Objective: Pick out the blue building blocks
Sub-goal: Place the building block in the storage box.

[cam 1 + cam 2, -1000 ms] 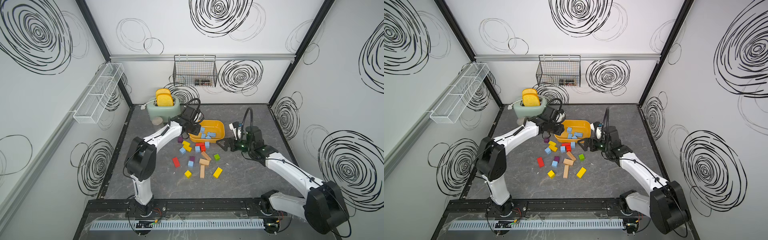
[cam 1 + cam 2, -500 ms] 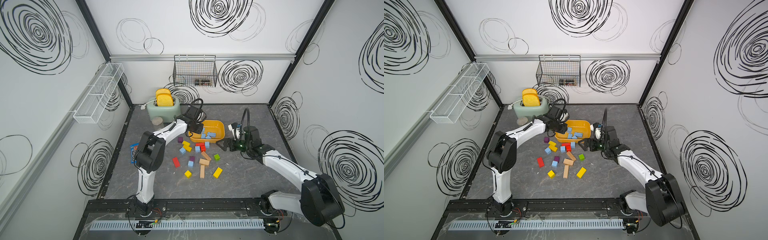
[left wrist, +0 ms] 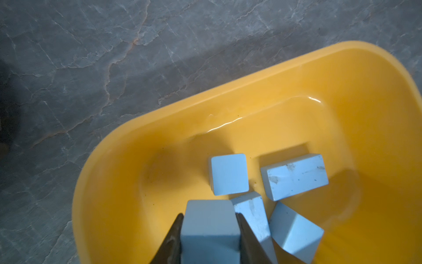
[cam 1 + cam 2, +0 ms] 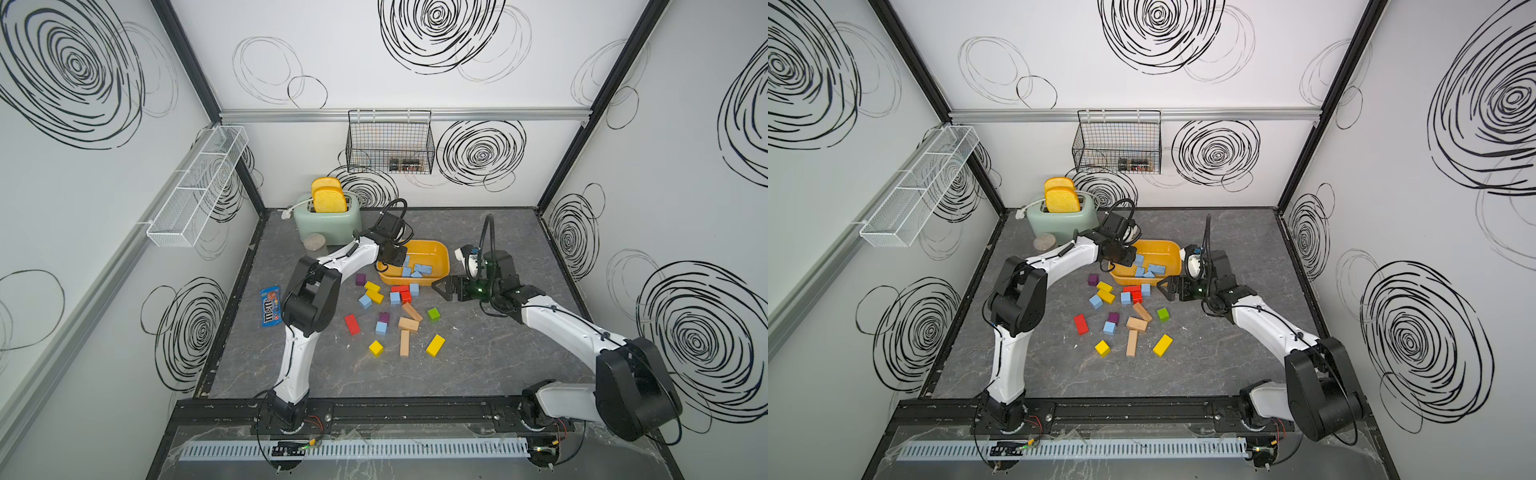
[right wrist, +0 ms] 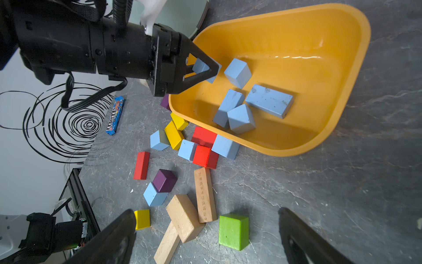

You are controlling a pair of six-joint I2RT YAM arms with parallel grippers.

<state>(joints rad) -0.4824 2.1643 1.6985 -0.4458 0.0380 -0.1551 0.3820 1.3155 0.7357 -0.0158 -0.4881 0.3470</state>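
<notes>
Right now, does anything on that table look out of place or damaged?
A blue candy packet lies alone, well apart from the scattered blocks, the only wrapper among the toys. In the yellow tub, one long blue brick has scuffed, chipped paint.

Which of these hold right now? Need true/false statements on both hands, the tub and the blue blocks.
1. The left hand is shut on a blue block over the yellow tub. True.
2. The right hand grips a block. False: it is open and empty.
3. Four loose blue blocks lie in the tub. True.
4. No blue blocks lie outside the tub. False: four stray blue blocks lie on the table.
</notes>
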